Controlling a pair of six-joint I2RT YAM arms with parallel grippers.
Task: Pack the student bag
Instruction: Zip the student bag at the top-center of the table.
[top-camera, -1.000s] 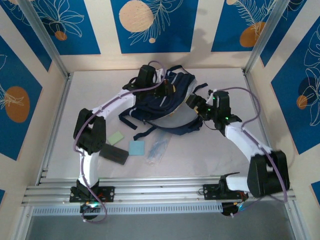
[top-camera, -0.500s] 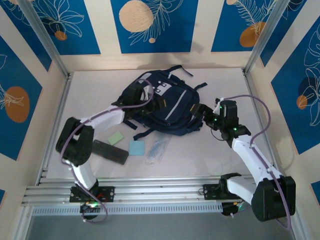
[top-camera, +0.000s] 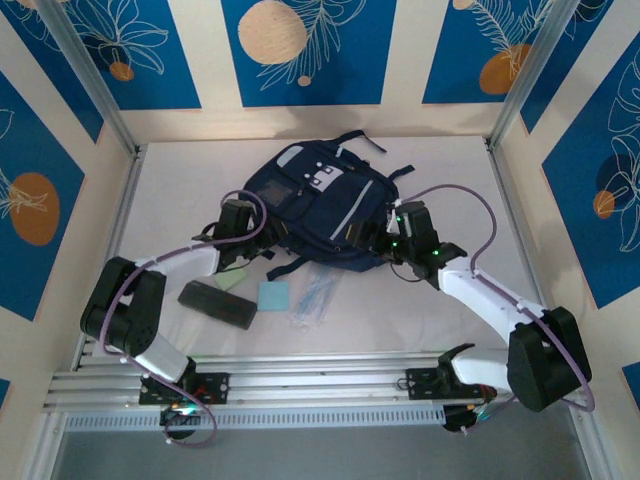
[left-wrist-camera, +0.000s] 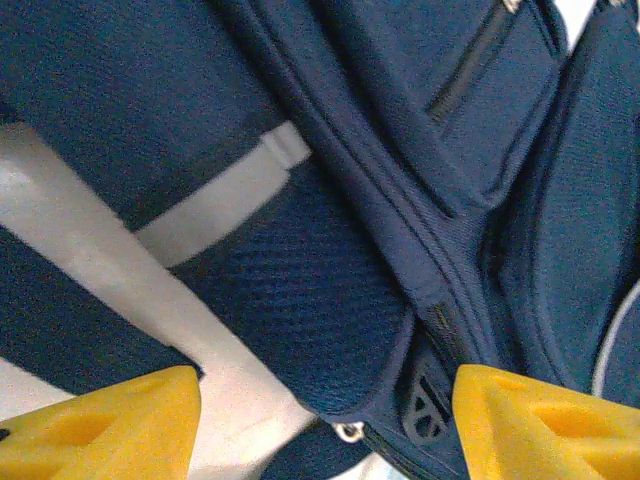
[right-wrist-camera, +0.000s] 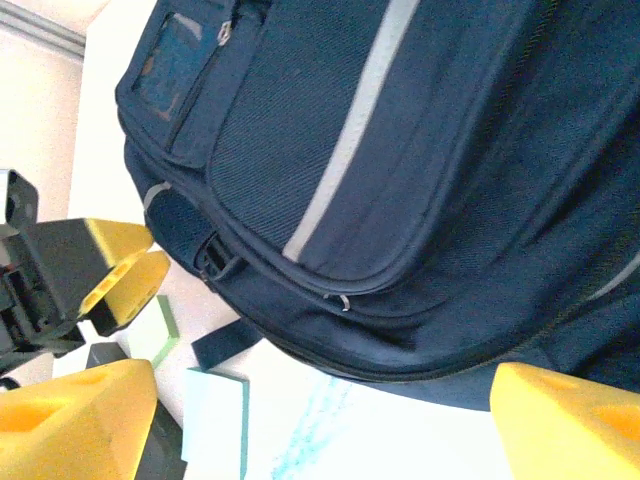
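The bag (top-camera: 315, 205) lies flat on the table (top-camera: 170, 190), toward 12 o'clock from the middle in the top view, with its light grey patch (top-camera: 322, 178) facing up. The marks on the patch are too small for us to read.

At the bag's 8 o'clock is the left gripper (left-wrist-camera: 320, 425). Its yellow fingers (left-wrist-camera: 110, 425) are spread well apart and pinch nothing; we see the bag's lower corner and a zip just beyond them, but we cannot tell if they touch the fabric.

At the bag's 4 o'clock is the right gripper (right-wrist-camera: 320, 420). It is spread wide too and holds nothing, and it is pointed at the bag's lower edge.

At 6 to 7 o'clock of the bag, on the white table, we see a clear pouch (top-camera: 318, 295), a blue pad (top-camera: 273, 296), a green pad (top-camera: 232, 277) and a black case (top-camera: 217, 304).

Around the table stand cream walls with blue panels (top-camera: 300, 50), which have white leaf drawings and orange circles.
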